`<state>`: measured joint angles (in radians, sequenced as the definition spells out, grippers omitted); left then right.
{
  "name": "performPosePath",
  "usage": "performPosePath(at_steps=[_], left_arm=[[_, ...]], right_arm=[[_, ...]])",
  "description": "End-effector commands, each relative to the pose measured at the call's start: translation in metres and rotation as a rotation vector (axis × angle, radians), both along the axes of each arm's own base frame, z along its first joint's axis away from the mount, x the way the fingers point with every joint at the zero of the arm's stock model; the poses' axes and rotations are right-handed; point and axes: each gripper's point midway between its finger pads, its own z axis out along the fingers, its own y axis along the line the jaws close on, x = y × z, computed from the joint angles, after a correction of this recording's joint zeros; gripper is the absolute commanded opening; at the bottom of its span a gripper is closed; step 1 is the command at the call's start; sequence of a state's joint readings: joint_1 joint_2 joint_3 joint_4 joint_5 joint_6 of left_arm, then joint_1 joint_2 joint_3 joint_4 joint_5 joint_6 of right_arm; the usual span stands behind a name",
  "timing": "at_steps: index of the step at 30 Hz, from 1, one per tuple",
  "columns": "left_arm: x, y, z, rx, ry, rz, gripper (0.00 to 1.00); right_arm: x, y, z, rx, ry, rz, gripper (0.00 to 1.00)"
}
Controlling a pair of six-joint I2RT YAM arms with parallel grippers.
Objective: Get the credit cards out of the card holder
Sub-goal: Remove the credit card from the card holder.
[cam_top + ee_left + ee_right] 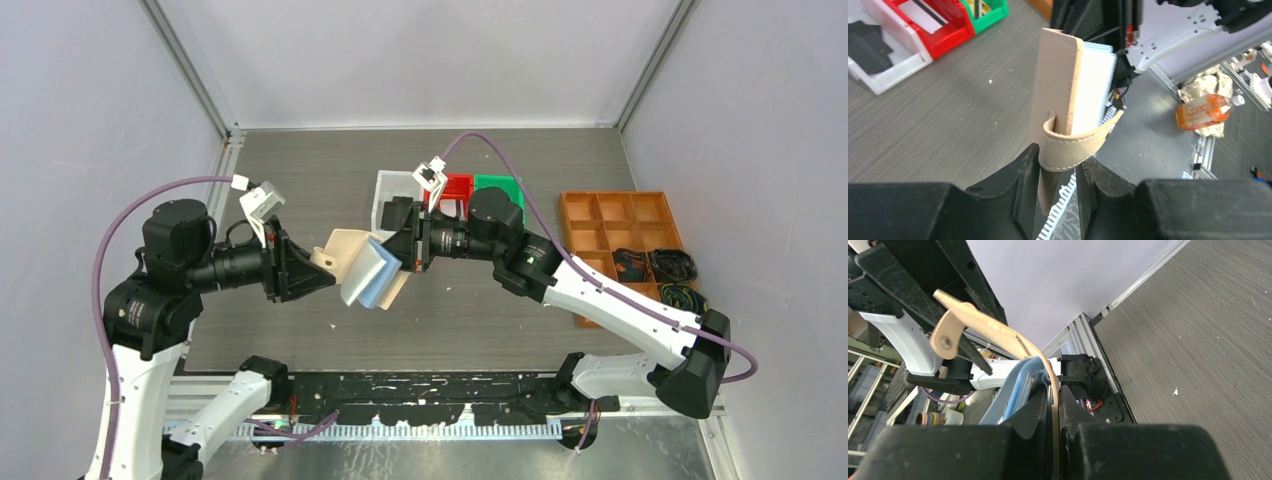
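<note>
Mid-air over the middle of the worktop (pixel 300 180), the card holder (pixel 350 252) hangs between the two arms, off the surface. The right gripper (pixel 1054 396) is pinched tight on the edge of the tan cover, which curves up and away from its fingers. The left gripper (pixel 1058 160) has its jaws either side of the holder's lower end, a sliver of gap showing beside the cover. Whether it is really clamping, I cannot tell.

The snap tab (pixel 1073 145) loops across the front, right over the edge of the clear sleeves (pixel 372 276), which fan out pale blue below the cover. Whether any card sits in those sleeves is not visible.

Behind, three small bins stand in a row: white (pixel 385 188), red (pixel 462 181), green (pixel 500 183). The right arm's wrist reaches across in front of them and hides part of each. Credit cards (pixel 868 50) lie in there already — black ones in the white bin, a white-grey card (pixel 923 14) with a dark stripe in the red. Off to the right sits an orange compartment tray (pixel 600 215) with dark coiled cables (pixel 668 265) in its cells — well apart from the holder
</note>
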<state>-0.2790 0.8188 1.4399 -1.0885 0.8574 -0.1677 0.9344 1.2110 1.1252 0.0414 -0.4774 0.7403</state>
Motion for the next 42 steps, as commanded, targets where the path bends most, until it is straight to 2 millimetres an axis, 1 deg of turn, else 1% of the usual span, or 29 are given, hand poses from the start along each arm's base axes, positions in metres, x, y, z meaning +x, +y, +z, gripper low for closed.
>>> performPosePath(at_steps=[1,3,4,7,11,15,17,20,22,23,24,26,27,30,34,39,42], left_arm=[[0.02,0.005,0.005,-0.003,-0.086,0.093,0.34],[0.013,0.002,0.003,-0.011,-0.074,0.054,0.35],[0.009,0.0,0.004,-0.022,-0.063,0.033,0.36],[-0.003,-0.004,0.007,-0.058,-0.053,-0.021,0.38],[-0.01,-0.004,0.009,-0.072,-0.089,-0.036,0.41],[-0.003,0.002,0.001,-0.042,-0.124,0.013,0.45],[0.006,0.007,-0.006,-0.016,-0.162,0.067,0.46],[0.019,0.016,-0.015,0.016,-0.244,0.139,0.48],[0.024,0.021,-0.02,0.022,-0.296,0.174,0.61],[0.024,0.021,-0.021,0.021,-0.321,0.175,0.7],[0.023,0.022,-0.022,0.021,-0.34,0.171,0.8],[0.023,0.023,-0.023,0.024,-0.351,0.177,0.88],[0.025,0.023,-0.023,0.026,-0.353,0.186,0.91],[0.027,0.024,-0.023,0.028,-0.365,0.191,0.95],[0.027,0.024,-0.029,0.037,-0.384,0.179,0.98],[0.029,0.024,-0.041,0.069,-0.412,0.16,1.0],[0.033,0.026,-0.044,0.082,-0.454,0.164,1.0]], right_arm=[[0.001,0.002,0.044,0.089,-0.029,-0.024,0.01],[0.009,0.005,0.04,0.057,-0.001,-0.068,0.01],[0.012,0.006,0.035,0.027,0.018,-0.088,0.01],[0.019,0.008,0.032,-0.007,0.03,-0.144,0.01],[0.029,0.011,0.026,-0.059,0.048,-0.23,0.01],[0.033,0.014,0.026,-0.099,0.036,-0.31,0.01],[0.034,0.017,0.027,-0.113,0.035,-0.334,0.01],[0.04,0.021,0.027,-0.121,0.043,-0.392,0.01],[0.04,0.025,0.028,-0.12,0.049,-0.403,0.01],[0.04,0.027,0.028,-0.122,0.045,-0.409,0.01],[0.039,0.03,0.029,-0.125,0.041,-0.41,0.01],[0.038,0.034,0.03,-0.13,0.037,-0.414,0.01],[0.037,0.037,0.029,-0.131,0.036,-0.414,0.01],[0.039,0.041,0.029,-0.132,0.04,-0.424,0.01],[0.039,0.045,0.03,-0.128,0.039,-0.429,0.01],[0.039,0.047,0.031,-0.125,0.042,-0.432,0.01],[0.037,0.051,0.03,-0.127,0.044,-0.425,0.01]])
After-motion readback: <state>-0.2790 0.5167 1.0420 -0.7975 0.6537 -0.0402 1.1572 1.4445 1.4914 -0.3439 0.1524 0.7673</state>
